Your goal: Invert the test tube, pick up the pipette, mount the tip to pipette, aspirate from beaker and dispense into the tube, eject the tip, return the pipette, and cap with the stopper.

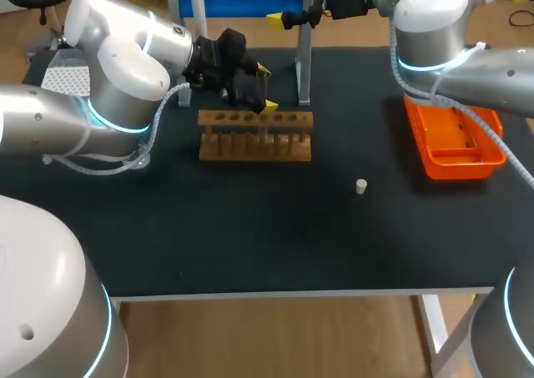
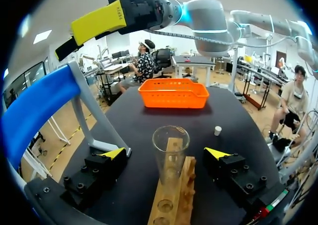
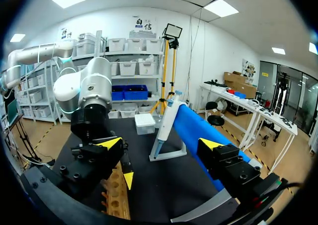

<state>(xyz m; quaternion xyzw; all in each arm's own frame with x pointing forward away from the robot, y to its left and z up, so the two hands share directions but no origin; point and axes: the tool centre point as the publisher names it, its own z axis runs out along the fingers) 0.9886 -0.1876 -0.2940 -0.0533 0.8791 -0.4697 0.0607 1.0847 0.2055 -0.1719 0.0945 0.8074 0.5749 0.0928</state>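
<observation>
Left wrist view had the test tube [image 2: 170,148] upright in the rack [image 2: 175,197] near the bench's far edge, squarely between the spread fingers of the left gripper [image 2: 166,154], neither touching it, with the right gripper [image 3: 160,144], also spread, well off.

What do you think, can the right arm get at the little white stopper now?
Probably yes. The stopper stands alone on bare table, apart from the rack and tray, with nothing above it. The right arm's fingers are open and empty, up at the back.
</observation>
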